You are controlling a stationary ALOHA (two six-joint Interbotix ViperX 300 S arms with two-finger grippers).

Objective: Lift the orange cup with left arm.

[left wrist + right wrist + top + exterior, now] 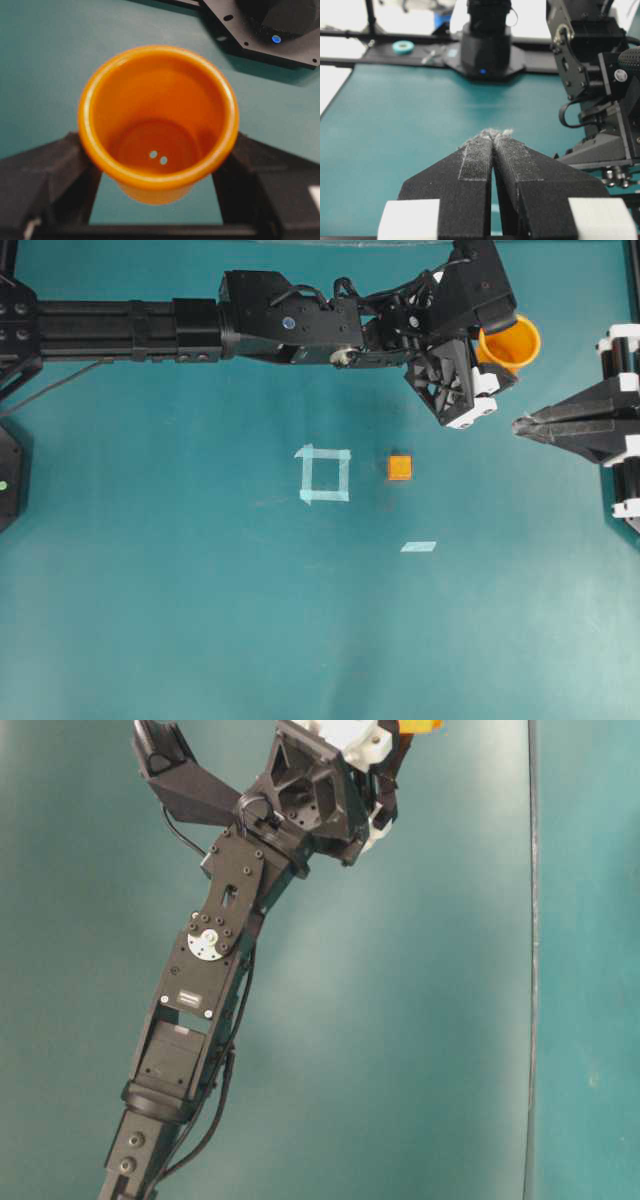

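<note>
Orange cup sits upright, mouth up, between my left gripper's two fingers, which pinch its wall; right gripper pressed together, well aside.

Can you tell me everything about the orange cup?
The orange cup is small, round, shiny plastic with a thick rim and a darker inside. It is empty and upright, mouth up. The left gripper squeezes its sides between two black fingers. The teal table shows underneath it.
</note>
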